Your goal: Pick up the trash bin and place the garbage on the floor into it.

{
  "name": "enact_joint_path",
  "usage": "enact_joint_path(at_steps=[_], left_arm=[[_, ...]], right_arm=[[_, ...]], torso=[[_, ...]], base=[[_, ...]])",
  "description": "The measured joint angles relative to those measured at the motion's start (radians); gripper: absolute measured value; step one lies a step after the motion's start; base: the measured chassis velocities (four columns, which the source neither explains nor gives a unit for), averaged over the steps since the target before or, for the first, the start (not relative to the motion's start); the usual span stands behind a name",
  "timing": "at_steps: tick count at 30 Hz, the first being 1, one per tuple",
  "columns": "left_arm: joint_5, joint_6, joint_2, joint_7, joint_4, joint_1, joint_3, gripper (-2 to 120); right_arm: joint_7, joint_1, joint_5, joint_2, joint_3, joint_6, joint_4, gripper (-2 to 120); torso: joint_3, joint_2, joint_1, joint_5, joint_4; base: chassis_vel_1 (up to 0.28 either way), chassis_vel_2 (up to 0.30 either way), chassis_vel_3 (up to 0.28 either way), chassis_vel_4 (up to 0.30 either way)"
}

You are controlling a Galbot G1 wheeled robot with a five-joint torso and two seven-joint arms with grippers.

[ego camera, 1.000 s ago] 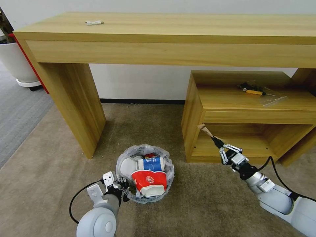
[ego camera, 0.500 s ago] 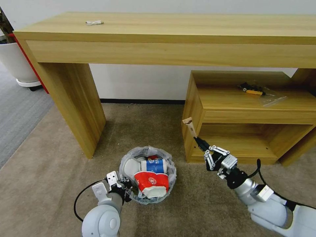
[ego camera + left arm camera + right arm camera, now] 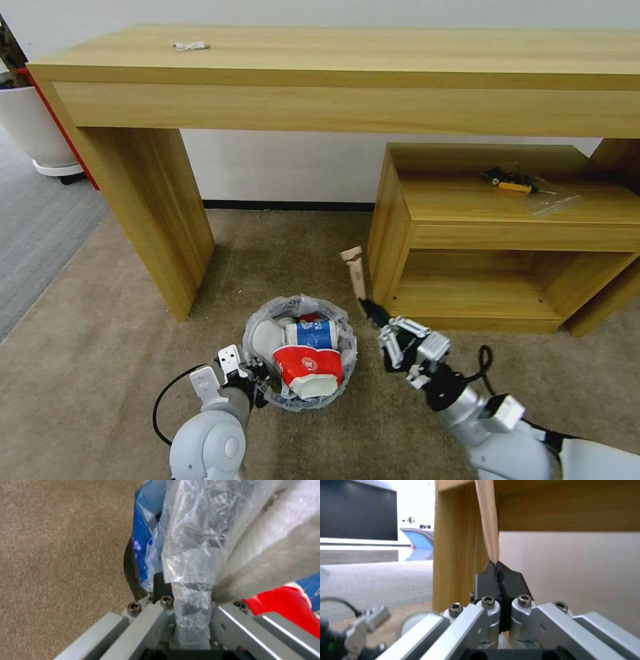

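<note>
The small round black trash bin lined with crinkled translucent plastic (image 3: 300,353) stands on the beige short-pile carpet floor (image 3: 120,347), stuffed with a red wrapper (image 3: 305,363) and a blue-white paper cup (image 3: 312,333). The left pincer (image 3: 257,383) clamps the bin's near rim (liner bunched between its fingers). The right pincer (image 3: 368,310) pinches a flat pale-brown paper wrapper (image 3: 355,270), held just right of the bin, beside the low wooden shelf unit (image 3: 393,227).

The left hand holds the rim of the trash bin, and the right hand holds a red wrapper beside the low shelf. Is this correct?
Not quite. The right hand holds a tan paper wrapper, not a red wrapper; the right wrist view shows it pinched between the fingertips. The left hand does hold the trash bin rim, beside the low shelf.
</note>
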Motion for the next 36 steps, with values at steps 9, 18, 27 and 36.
enact_joint_path(at_steps=[9, 18, 27, 36], left_arm=[[-0.002, -0.001, 0.000, 0.000, -0.025, 0.012, -0.007, 0], [0.000, -0.001, 0.000, 0.000, -0.063, 0.033, 0.000, 0], [0.005, 0.001, 0.000, 0.002, -0.092, 0.052, 0.014, 0], [0.005, 0.003, 0.000, 0.003, -0.117, 0.068, 0.026, 0]], right_arm=[[0.040, 0.128, -0.017, 0.128, -0.171, -0.005, -0.102, 0], [0.043, 0.145, -0.033, 0.212, -0.229, 0.006, -0.196, 0], [0.041, 0.135, -0.051, 0.240, -0.230, 0.016, -0.250, 0], [0.039, 0.106, -0.093, 0.265, -0.189, 0.037, -0.345, 0]], torso=[[0.000, 0.000, 0.000, -0.0001, 0.0002], [0.000, 0.000, 0.000, -0.0001, 0.0003], [0.000, 0.000, 0.000, 0.0000, 0.0003], [0.000, 0.000, 0.000, 0.0001, 0.0003]], base=[[0.000, 0.000, 0.000, 0.000], [0.000, 0.000, 0.000, 0.000], [0.000, 0.000, 0.000, 0.000], [0.000, 0.000, 0.000, 0.000]])
